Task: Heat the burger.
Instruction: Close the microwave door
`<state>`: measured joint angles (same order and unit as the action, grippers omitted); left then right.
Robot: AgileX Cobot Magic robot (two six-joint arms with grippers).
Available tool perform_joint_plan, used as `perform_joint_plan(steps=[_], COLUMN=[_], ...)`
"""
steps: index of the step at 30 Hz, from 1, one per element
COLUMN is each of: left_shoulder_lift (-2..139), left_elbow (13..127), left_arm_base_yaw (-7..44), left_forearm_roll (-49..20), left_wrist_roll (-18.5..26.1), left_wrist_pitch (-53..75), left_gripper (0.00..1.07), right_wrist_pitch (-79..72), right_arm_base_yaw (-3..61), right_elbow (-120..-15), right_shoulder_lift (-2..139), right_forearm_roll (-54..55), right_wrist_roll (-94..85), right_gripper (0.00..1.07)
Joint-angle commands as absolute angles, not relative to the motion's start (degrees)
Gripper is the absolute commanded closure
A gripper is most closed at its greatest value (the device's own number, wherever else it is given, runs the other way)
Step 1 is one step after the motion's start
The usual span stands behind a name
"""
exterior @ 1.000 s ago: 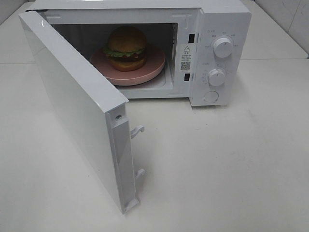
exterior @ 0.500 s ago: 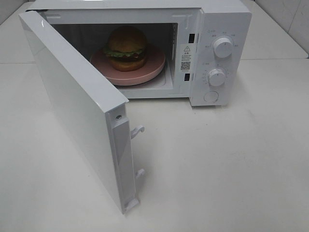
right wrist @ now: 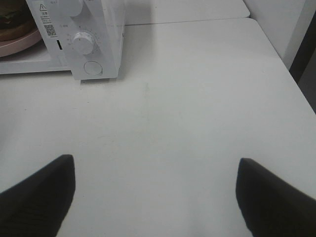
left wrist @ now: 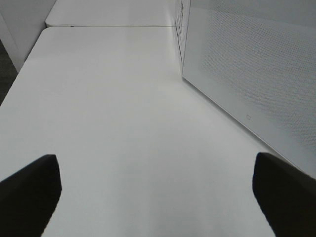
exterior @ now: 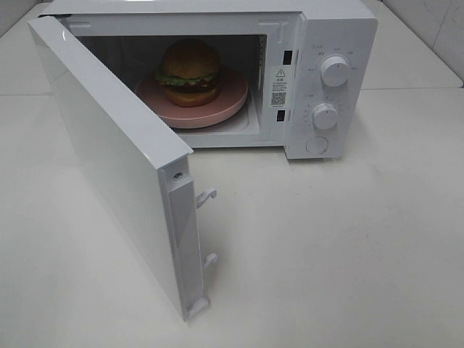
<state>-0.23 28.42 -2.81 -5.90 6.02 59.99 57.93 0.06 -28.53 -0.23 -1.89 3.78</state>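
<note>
Left gripper (left wrist: 156, 170): jaws spread fully wide, nothing between them, only bare table under the dark fingertips (left wrist: 34, 182).
Right gripper (right wrist: 154, 170): jaws wide apart and holding nothing.
Burger (exterior: 190, 71): inside the microwave cavity, upright on the pink plate (exterior: 221, 109). It lies well ahead of the right gripper and off toward the left arm's side; that wrist camera catches only a dark sliver of it.
Microwave (exterior: 341, 36): its control panel is the part closest to the right gripper, ahead of it, well apart.
Dials: upper dial (exterior: 335, 70) above lower dial (exterior: 325, 116), round button (exterior: 317, 145) beneath both.
Door (exterior: 109, 159): swung wide open; its outer face with the dotted window stands ahead of the left gripper, toward the right arm's side, not touching it.
Table (exterior: 348, 239): white, under both grippers.
Change since a second ago: none seen from the high camera. Burger, plate, door and dials sit exactly as before, and neither arm has entered that view.
</note>
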Motion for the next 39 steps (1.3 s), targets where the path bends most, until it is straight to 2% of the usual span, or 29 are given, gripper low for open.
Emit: perform_joint_plan(steps=[1, 8, 21, 26, 28, 29, 31, 32, 33, 34, 35, 36, 37, 38, 39], left_shoulder_lift=[-1.6, -1.6, -1.2, -1.2, 0.0, 0.0, 2.3, 2.3, 4.3, 5.3, 5.3, 7.2, 7.2, 9.3, 10.3], left_elbow=[28.4, 28.4, 28.7, 31.9, 32.4, 32.4, 32.4, 32.4, 32.4, 32.4, 32.4, 32.4, 32.4, 32.4, 32.3], left_arm_base_yaw=[-3.0, -3.0, -3.0, -3.0, -3.0, -3.0, -3.0, -3.0, -3.0, -3.0, -3.0, -3.0, -3.0, -3.0, -3.0], left_forearm_roll=[-6.1, -6.1, -6.0, -5.8, -5.9, -5.9, -5.9, -5.9, -5.9, -6.0, -6.0, -6.1, -6.1, -6.1, -6.1], left_wrist_roll=[5.7, 5.7, 5.7, 5.6, 5.3, 5.3, 5.2, 5.2, 5.2, 5.2, 5.2, 5.2, 5.2, 5.2, 5.3], left_wrist_pitch=[59.3, 59.3, 58.9, 55.2, 52.7, 52.7, 51.1, 51.1, 49.3, 48.2, 48.2, 45.8, 45.8, 43.2, 41.8], left_gripper=[0.06, 0.06, 0.06, 0.07, 0.16, 0.16, 0.35, 0.35, 0.52, 0.62, 0.62, 0.81, 0.81, 0.95, 1.02], right_wrist_pitch=[57.5, 57.5, 57.5, 57.5, 57.5, 57.5, 57.5, 57.5, 57.5, 57.5, 57.5, 57.5, 57.5, 57.5, 57.5], right_arm_base_yaw=[-0.1, -0.1, -0.1, -0.1, -0.1, -0.1, -0.1, -0.1, -0.1, -0.1, -0.1, -0.1, -0.1, -0.1, -0.1], right_elbow=[-28.5, -28.5, -28.5, -28.5, -28.5, -28.5, -28.5, -28.5, -28.5, -28.5, -28.5, -28.5, -28.5, -28.5, -28.5], right_shoulder_lift=[-1.8, -1.8, -1.8, -1.8, -1.8, -1.8, -1.8, -1.8, -1.8, -1.8, -1.8, -1.8, -1.8, -1.8, -1.8], right_forearm_roll=[-1.9, -1.9, -1.9, -1.9, -1.9, -1.9, -1.9, -1.9, -1.9, -1.9, -1.9, -1.9, -1.9, -1.9, -1.9], right_wrist_roll=[4.0, 4.0, 4.0, 4.0, 4.0, 4.0, 4.0, 4.0, 4.0, 4.0, 4.0, 4.0, 4.0, 4.0, 4.0], right_gripper=[0.26, 0.31, 0.31, 0.31, 0.31, 0.31, 0.31, 0.31, 0.31, 0.31, 0.31, 0.31, 0.31, 0.31, 0.31])
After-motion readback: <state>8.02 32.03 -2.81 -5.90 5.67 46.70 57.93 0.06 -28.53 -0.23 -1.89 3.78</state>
